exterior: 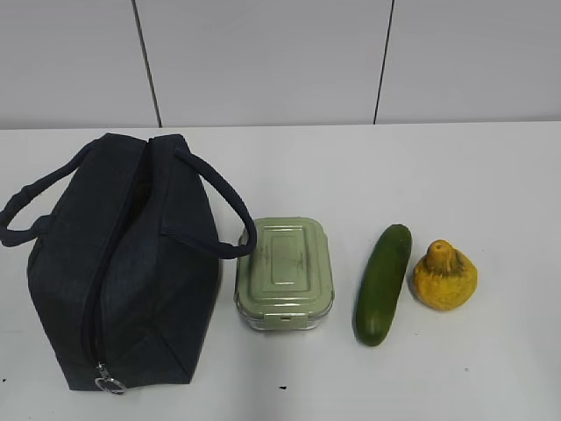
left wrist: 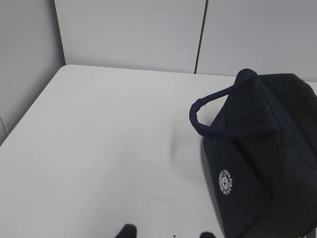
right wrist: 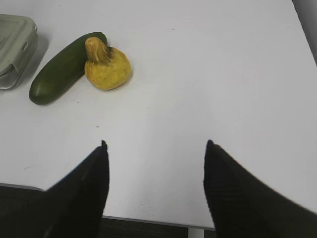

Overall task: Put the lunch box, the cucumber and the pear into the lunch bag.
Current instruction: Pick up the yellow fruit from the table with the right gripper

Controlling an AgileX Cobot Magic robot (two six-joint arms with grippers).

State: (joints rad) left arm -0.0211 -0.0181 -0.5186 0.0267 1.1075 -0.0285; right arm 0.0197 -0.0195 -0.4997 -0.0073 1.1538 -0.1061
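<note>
Everything sits on the counter in a row. Ahead and to the left of the right end effector is the pear, the cucumber just left of it, then the lunch box. The lunch bag is ahead-right of the left end effector.

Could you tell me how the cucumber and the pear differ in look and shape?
The cucumber is dark green, the pear yellow-orange with brownish marks. The cucumber is long, slim and smooth; the pear is squat and lumpy with a stubby top. The cucumber lies flat and reaches further toward the near table edge. Both rest on the white table, close beside each other.
</note>
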